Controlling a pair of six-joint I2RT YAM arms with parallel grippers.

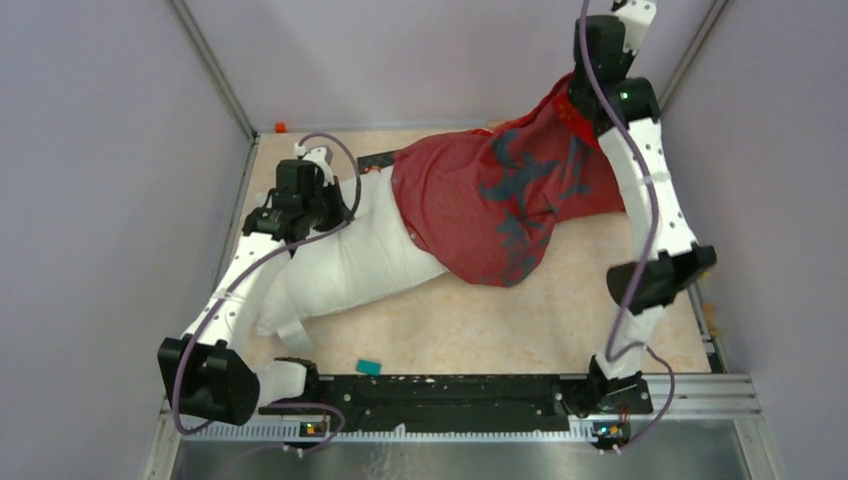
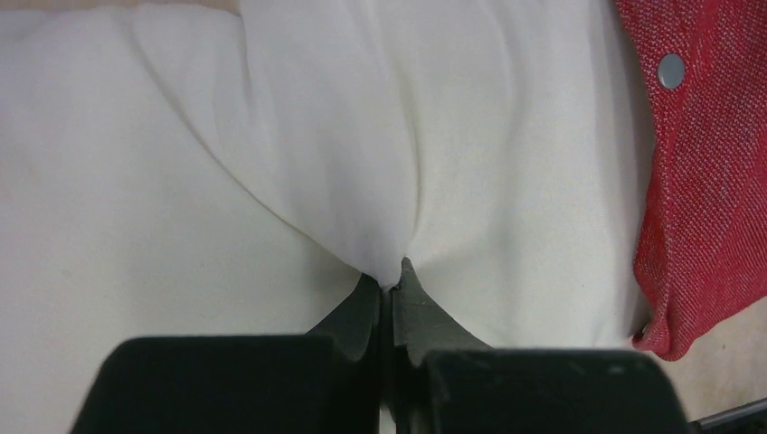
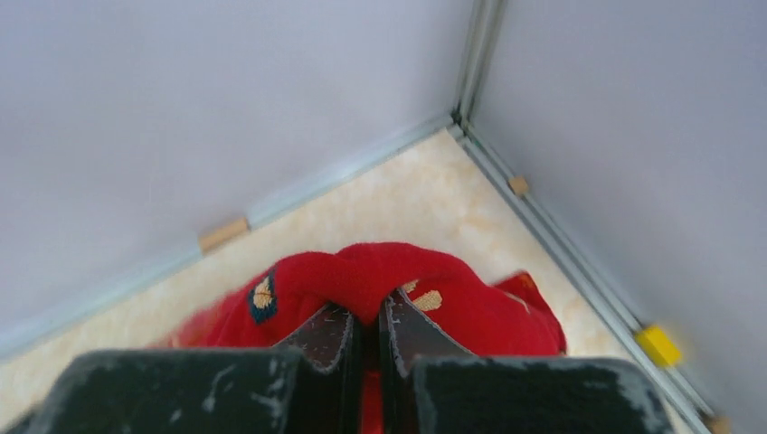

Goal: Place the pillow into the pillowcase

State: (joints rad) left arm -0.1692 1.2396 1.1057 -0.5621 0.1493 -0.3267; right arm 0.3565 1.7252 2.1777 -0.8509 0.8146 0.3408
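Pinching, both sides.
- Left fingers [image 2: 357, 316]: pressed together on a thin fold of pillow [image 1: 340, 265] cloth, with no stuffing visibly between them.
- Right fingers [image 3: 330, 339]: pressed together on a bunched end of the pillowcase [image 1: 490, 200], held high in the far right corner.

Position.
- The pillow lies slantwise on the tabletop [image 1: 520, 320].
- Its near left half is bare; its far right half sits inside the pillowcase.
- The case mouth crosses the pillow's middle, and a snap [image 2: 671, 70] shows on the hem just right of the left pinch.

Hazards, as judged.
- The left hold is on cloth only. A firm push toward the case may slip the fold free or merely wrinkle the pillow.
- The right hold is on the end away from the mouth. Hauling it farther could drag the whole bundle instead of sliding the case on.
- The loose hem may roll under and catch on the pillow's bulk.
- The lifted red cloth lies against the right arm and may snag on it.

Edges and room.
- The right wall [image 1: 780, 200] and the far corner post [image 3: 470, 54] stand close to the right fingers, leaving little travel farther or rightward.
- The left wall [image 1: 100, 200] is near the left arm.
- Open tabletop lies near and right of the bundle.
- A small teal piece [image 1: 368, 367] sits by the near rail, apart from the pillow.
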